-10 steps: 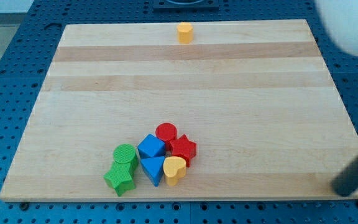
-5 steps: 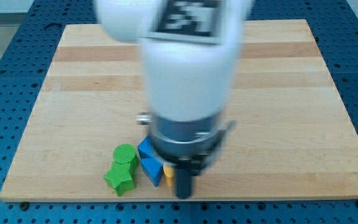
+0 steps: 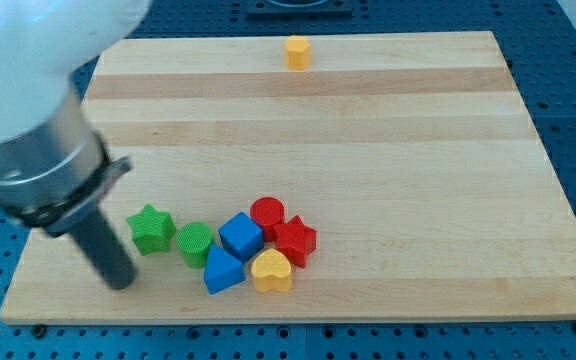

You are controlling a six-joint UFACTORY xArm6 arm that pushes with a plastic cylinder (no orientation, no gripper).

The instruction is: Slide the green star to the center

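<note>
While my rod leans in from the view's left, my tip [image 3: 119, 282] rests on the wooden board [image 3: 388, 150] near its lower-left part, just to the lower left of the green star [image 3: 150, 228] — close beside it, though I cannot tell whether the two touch. It holds nothing, being only a bare dark rod.

That star lies in the board's lower-left part, well left of and below the middle. Just to its right sits the green cylinder [image 3: 195, 243], the pair very near or touching. From there a cluster runs rightward: a blue cube [image 3: 241, 236] against the cylinder, a blue triangle [image 3: 222, 271] below them, a yellow heart [image 3: 271, 271] to the right of the triangle, a red cylinder [image 3: 267, 213] above and a red star [image 3: 294, 241] at the right end — all packed close together.

Well apart from these, a small yellow block [image 3: 297, 51] stands alone near the board's top edge, about midway across.
</note>
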